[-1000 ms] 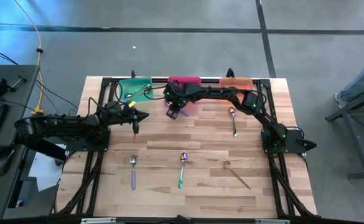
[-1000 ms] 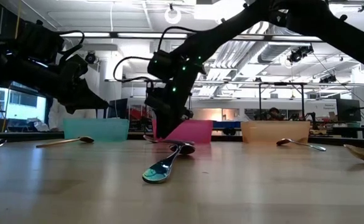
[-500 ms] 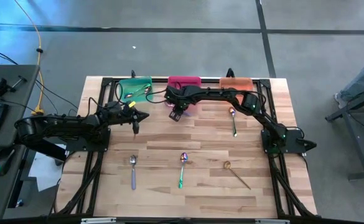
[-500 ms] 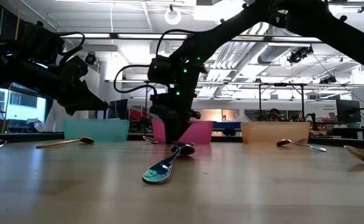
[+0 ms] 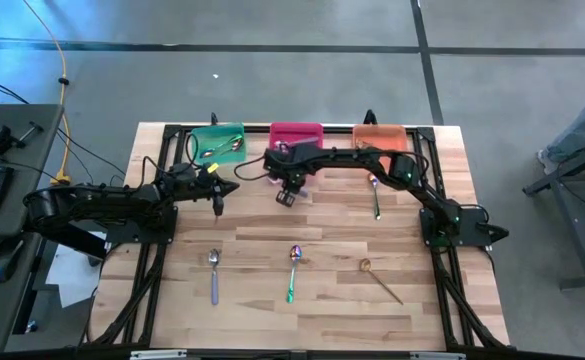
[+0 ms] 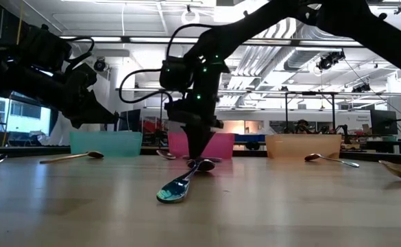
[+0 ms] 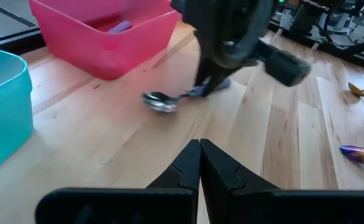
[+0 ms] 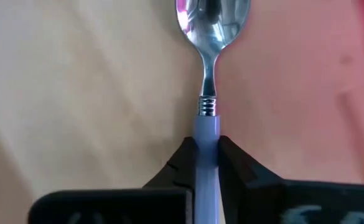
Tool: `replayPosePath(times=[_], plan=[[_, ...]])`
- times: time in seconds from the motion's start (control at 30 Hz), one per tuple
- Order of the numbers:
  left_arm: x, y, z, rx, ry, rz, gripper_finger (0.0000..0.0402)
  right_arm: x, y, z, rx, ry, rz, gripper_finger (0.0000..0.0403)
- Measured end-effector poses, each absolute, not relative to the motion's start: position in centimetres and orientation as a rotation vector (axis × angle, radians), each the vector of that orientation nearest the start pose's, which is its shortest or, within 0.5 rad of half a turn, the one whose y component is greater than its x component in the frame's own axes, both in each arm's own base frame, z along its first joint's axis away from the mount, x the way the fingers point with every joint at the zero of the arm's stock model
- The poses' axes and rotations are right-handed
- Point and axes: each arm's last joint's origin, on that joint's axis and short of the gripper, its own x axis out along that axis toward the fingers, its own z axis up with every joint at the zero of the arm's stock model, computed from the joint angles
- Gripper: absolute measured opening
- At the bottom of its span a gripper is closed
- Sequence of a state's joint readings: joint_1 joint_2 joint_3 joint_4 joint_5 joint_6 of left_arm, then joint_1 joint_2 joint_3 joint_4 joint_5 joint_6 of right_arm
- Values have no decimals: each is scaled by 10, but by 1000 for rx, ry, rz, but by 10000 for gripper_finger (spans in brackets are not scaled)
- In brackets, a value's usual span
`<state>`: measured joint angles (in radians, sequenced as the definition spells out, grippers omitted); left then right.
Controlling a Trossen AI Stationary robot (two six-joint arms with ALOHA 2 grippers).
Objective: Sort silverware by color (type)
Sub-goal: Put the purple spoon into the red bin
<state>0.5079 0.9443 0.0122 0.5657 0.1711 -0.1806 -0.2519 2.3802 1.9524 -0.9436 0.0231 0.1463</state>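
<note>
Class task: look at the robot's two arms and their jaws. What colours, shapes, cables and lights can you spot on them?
Both arms are dark, jointed and slender. The right gripper has black wedge-shaped jaws; the left gripper has matching black tapered ones. Black cables loop beside the right arm's wrist, small green lights glow on it, and a yellow mark shows near the left wrist.

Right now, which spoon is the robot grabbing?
Find the pink bin at the table's far edge. Just in front of it, the right gripper pinches a spoon lying on the wood. It is the only spoon with fingers on its pale purple handle.
</note>
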Motion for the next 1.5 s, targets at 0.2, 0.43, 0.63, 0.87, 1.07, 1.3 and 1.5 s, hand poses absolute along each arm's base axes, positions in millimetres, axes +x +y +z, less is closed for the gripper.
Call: replayPosePath(times=[0.2,0.43,0.63,0.87,1.07,1.3,1.5], plan=[[133,68,122,-300,319,363,0,460,-100,144,284,1426,-245,30],[133,68,122,-300,319,362,0,460,-87,152,251,1416,-262,75],[133,68,122,-299,319,362,0,465,-89,153,164,1378,-184,136],[133,68,121,-303,327,363,0,476,-96,146,164,1279,-186,136],[132,68,120,-306,337,364,0,478,-98,139,183,1284,-189,89],[132,68,120,-308,339,365,0,476,-99,134,194,1310,-100,6],[132,68,120,-315,338,366,0,470,-104,142,233,1310,-32,6]])
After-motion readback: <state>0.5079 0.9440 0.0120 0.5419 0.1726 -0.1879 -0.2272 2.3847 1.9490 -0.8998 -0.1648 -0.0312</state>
